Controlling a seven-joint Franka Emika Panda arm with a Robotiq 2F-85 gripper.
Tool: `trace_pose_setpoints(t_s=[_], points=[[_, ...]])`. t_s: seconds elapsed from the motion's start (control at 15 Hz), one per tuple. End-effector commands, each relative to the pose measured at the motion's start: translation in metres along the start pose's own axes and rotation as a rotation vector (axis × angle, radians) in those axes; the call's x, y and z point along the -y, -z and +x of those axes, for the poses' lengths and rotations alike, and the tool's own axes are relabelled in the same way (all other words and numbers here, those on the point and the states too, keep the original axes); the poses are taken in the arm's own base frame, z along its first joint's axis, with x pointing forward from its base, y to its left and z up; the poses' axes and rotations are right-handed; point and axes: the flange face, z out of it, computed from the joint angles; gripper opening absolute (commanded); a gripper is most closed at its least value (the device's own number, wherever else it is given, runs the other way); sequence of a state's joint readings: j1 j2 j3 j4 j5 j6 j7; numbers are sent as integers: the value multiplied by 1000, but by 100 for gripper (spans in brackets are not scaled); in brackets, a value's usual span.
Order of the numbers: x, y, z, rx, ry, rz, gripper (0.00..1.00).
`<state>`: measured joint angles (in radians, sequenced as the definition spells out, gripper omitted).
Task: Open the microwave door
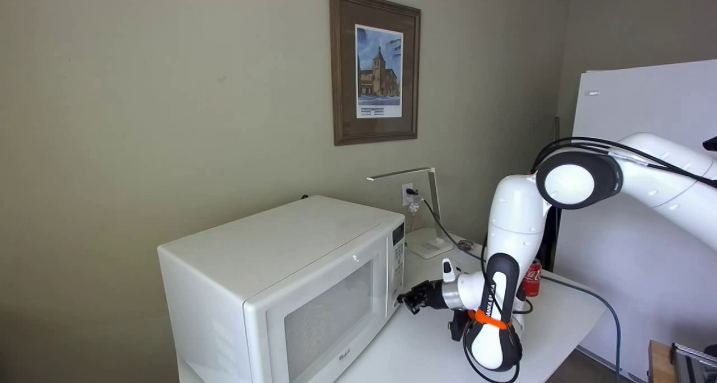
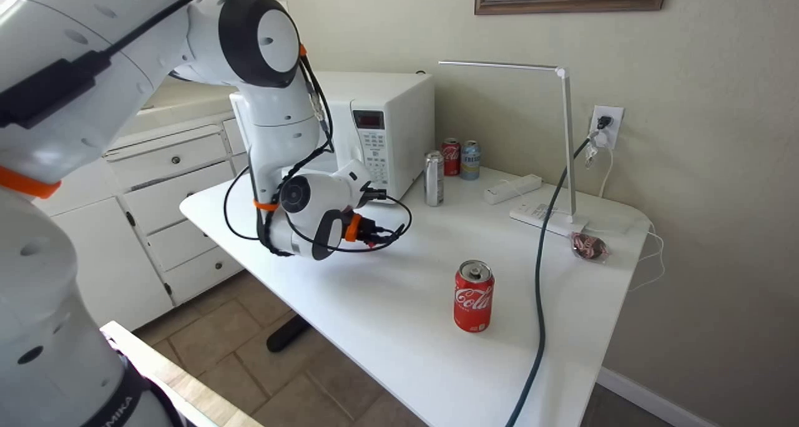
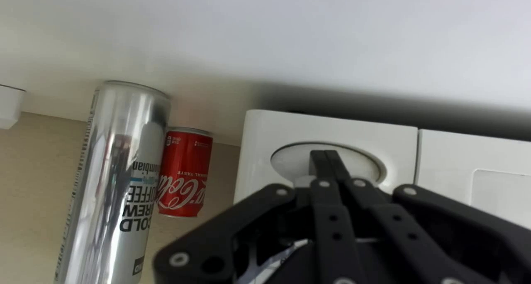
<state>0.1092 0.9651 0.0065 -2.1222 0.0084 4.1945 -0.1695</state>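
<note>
"How do your jaws stand?"

"Clenched, tip against tip. In the wrist view my gripper (image 3: 325, 156) ends right over the oval button (image 3: 290, 161) at the foot of the control strip (image 2: 374, 152). Whether I'm touching that button, I can't tell."

"And the microwave (image 1: 274, 254)?"

"On the table (image 2: 412, 302), close to the edge along the wall (image 1: 224, 120), its front turned away from that wall. Its door (image 1: 330, 316) is closed, flush with the front; an exterior view gives me the broad greyish window (image 1: 336, 304)."

"What shares the table with it?"

"Just beside it a silver can (image 2: 433, 180) stands upright. Behind that, nearer the wall edge, a red can (image 2: 450, 157) and a blue can (image 2: 470, 160) stand side by side. In the wrist view the silver can and that red can appear upside down, lettering and all."

"And the other end?"

"A lamp (image 2: 567, 140) stands near the rounded corner by the wall, a small wrapped packet (image 2: 589, 247) at its base. Another red can (image 2: 473, 299) stands upright, well apart from my jaws; in an exterior view my arm (image 1: 518, 215) hides part of it. A dark cable (image 2: 539, 302) runs from the outlet (image 2: 615, 135) over the table, between that can and the end edge."
</note>
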Motion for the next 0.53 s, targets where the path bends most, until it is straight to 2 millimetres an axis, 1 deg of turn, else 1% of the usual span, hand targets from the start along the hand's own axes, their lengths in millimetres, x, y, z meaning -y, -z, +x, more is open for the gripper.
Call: trace_pose_setpoints(t_s=[0.0,0.13,0.47], points=[[23,-34,39,-143,-7,49,0],[23,-40,40,-154,-28,49,0],[27,-56,37,-190,-2,58,0]])
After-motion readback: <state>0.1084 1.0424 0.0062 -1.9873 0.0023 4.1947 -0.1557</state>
